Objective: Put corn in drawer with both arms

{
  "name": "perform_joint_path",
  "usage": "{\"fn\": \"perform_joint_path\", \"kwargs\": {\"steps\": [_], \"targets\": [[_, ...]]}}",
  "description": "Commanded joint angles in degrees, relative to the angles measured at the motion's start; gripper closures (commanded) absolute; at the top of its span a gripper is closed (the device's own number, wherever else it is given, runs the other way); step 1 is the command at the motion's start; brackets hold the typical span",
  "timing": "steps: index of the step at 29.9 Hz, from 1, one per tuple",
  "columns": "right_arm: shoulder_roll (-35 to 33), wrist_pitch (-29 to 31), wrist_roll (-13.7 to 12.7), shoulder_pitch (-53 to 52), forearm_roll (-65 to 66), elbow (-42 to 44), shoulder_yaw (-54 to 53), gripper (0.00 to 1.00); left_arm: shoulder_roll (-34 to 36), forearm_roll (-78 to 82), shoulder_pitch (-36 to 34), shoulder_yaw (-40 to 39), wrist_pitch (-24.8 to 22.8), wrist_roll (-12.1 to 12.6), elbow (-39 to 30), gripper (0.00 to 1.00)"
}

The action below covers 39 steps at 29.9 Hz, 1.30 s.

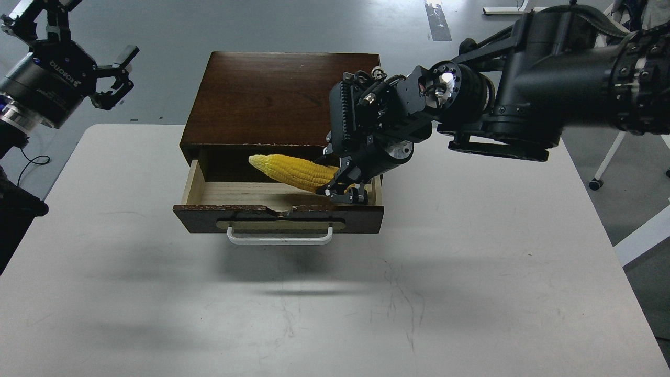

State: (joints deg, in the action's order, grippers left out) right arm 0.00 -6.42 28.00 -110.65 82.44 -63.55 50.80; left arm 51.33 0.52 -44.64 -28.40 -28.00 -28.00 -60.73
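Observation:
The yellow corn hangs over the open drawer of the dark brown wooden box, its tapered tip pointing left and slightly up. My right gripper is shut on the corn's thick right end, just above the drawer's right part. The drawer is pulled out, pale wood inside, with a white bar handle on its front. My left gripper is open and empty, raised at the far left, well away from the box.
The box stands at the back middle of a white table. The table's left edge and a dark object lie at the left. A white frame stands off the table's right edge.

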Motion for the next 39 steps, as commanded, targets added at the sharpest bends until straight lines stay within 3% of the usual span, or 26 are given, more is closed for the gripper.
{"fn": "perform_joint_path", "kwargs": {"steps": [1,25,28,30,31,39], "targets": [[0.0,0.0,0.0,0.0,0.0,-0.1,0.0,0.48,0.0,0.0,0.0,0.0,0.0,0.0,0.0,0.02],[0.0,-0.2,0.0,-3.7,-6.2,-0.7,-2.5,0.43,0.0,0.0,0.0,-0.1,0.0,0.0,0.0,0.02],[0.0,-0.2,0.0,-5.4,-12.3,-0.9,-5.3,0.32,0.0,0.0,0.1,0.0,0.0,0.0,0.0,0.02],[0.0,0.2,0.0,-5.9,-16.9,-0.9,-7.1,0.08,0.0,0.0,0.1,0.0,0.0,0.0,0.0,0.01],[0.0,0.3,0.0,-5.9,-18.7,-0.7,-7.6,0.0,-0.1,0.0,0.1,0.0,0.0,0.0,0.0,0.02],[-12.9,0.1,0.0,-1.9,-46.6,-0.1,-17.3,0.0,-0.5,0.0,0.2,0.0,0.0,0.0,0.0,0.01]]}}
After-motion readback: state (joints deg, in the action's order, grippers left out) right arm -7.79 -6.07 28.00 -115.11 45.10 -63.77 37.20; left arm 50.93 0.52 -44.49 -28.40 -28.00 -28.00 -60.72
